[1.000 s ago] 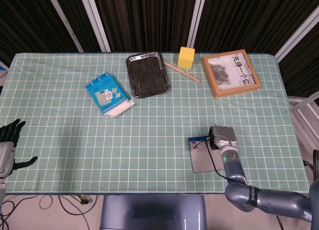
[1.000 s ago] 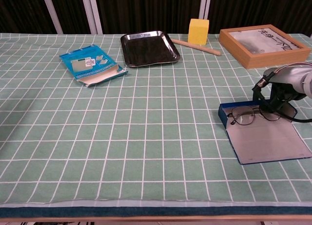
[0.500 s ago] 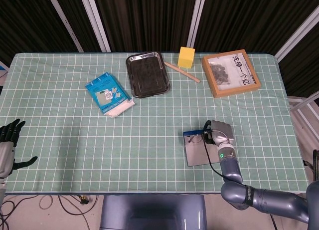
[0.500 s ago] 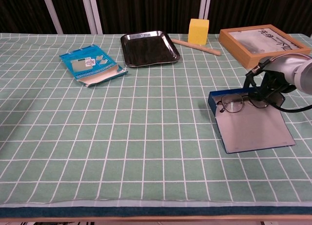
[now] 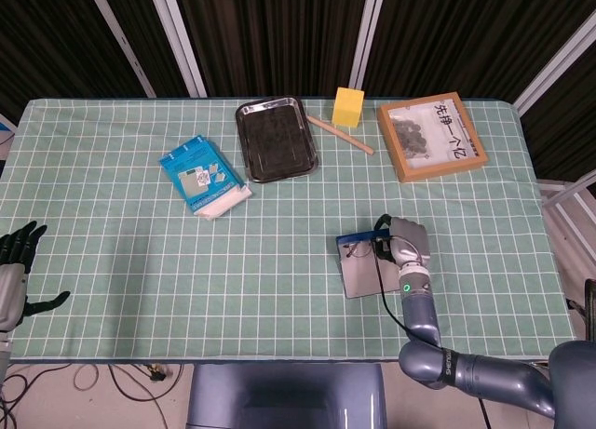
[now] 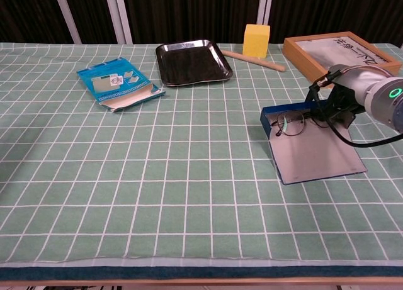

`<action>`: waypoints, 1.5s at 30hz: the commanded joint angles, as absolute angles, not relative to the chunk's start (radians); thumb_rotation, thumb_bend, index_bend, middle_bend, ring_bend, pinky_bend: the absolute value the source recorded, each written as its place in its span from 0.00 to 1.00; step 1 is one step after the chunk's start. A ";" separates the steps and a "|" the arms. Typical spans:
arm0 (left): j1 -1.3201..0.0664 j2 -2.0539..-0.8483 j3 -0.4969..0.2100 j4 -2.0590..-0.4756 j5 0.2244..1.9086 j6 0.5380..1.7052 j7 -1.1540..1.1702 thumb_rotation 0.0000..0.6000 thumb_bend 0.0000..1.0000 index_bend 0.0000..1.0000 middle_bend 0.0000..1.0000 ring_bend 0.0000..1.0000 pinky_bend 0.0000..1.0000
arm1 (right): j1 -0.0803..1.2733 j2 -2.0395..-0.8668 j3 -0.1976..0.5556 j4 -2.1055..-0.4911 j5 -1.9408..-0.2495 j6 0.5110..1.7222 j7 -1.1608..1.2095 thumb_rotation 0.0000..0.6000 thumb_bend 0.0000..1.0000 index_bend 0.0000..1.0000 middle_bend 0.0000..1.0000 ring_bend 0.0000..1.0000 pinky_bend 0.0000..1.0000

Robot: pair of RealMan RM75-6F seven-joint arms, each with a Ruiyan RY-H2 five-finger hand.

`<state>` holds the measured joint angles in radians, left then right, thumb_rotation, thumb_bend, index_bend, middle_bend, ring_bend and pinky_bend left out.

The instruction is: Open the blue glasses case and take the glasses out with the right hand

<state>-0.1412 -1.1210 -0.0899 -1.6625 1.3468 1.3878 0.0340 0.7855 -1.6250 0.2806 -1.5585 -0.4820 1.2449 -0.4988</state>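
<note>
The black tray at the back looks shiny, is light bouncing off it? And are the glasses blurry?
Chest view: the black tray shows pale glare along its rim, and the glasses look sharp, thin rims clear against the open blue glasses case. Head view: the tray's rim glints too, but the glasses are too small to make out well beside the right hand.

The glasses case (image 6: 312, 148) lies open toward the near right of the table (image 6: 126, 195), with the glasses (image 6: 295, 122) across its far end and the right hand (image 6: 343, 101) gripping that end from the right. Along the far edge, left to right, you've got a packet (image 6: 119, 83), a tray (image 6: 192, 62), a stick (image 6: 252, 60) with a block (image 6: 256, 40) just behind it, and a framed box (image 6: 343, 56). The left hand (image 5: 14, 261) sits off the table's near left corner, well apart from everything.
</note>
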 commanded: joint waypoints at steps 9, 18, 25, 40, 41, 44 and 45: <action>-0.142 -1.121 -0.089 -1.664 1.346 1.385 0.033 1.00 0.00 0.00 0.00 0.00 0.00 | 0.777 -1.707 0.324 -1.481 -0.533 1.302 -0.489 1.00 0.55 0.50 1.00 1.00 1.00; -0.142 -1.121 -0.093 -1.661 1.342 1.387 0.029 1.00 0.00 0.00 0.00 0.00 0.00 | 0.756 -1.755 0.348 -1.437 -0.562 1.318 -0.472 1.00 0.55 0.50 1.00 1.00 1.00; -0.142 -1.122 -0.094 -1.659 1.341 1.387 0.029 1.00 0.00 0.00 0.00 0.00 0.00 | 0.741 -1.778 0.367 -1.410 -0.594 1.321 -0.446 1.00 0.55 0.50 1.00 1.00 1.00; -0.142 -1.121 -0.094 -1.659 1.341 1.388 0.027 1.00 0.00 0.00 0.00 0.00 0.00 | 0.724 -1.804 0.405 -1.373 -0.645 1.306 -0.434 1.00 0.55 0.50 1.00 1.00 1.00; -0.142 -1.121 -0.094 -1.659 1.341 1.388 0.028 1.00 0.00 0.00 0.00 0.00 0.00 | 0.725 -1.806 0.409 -1.370 -0.644 1.303 -0.437 1.00 0.55 0.50 1.00 1.00 1.00; -0.142 -1.121 -0.095 -1.659 1.339 1.387 0.028 1.00 0.00 0.00 0.00 0.00 0.00 | 0.730 -1.811 0.421 -1.361 -0.642 1.293 -0.443 1.00 0.55 0.50 1.00 1.00 1.00; -0.142 -1.121 -0.095 -1.659 1.339 1.387 0.028 1.00 0.00 0.00 0.00 0.00 0.00 | 0.731 -1.814 0.426 -1.358 -0.642 1.290 -0.443 1.00 0.55 0.50 1.00 1.00 1.00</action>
<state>-0.1418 -1.1208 -0.0947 -1.6591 1.3395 1.3874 0.0278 0.7296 -1.8114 0.4229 -1.3608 -0.6421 1.2928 -0.4419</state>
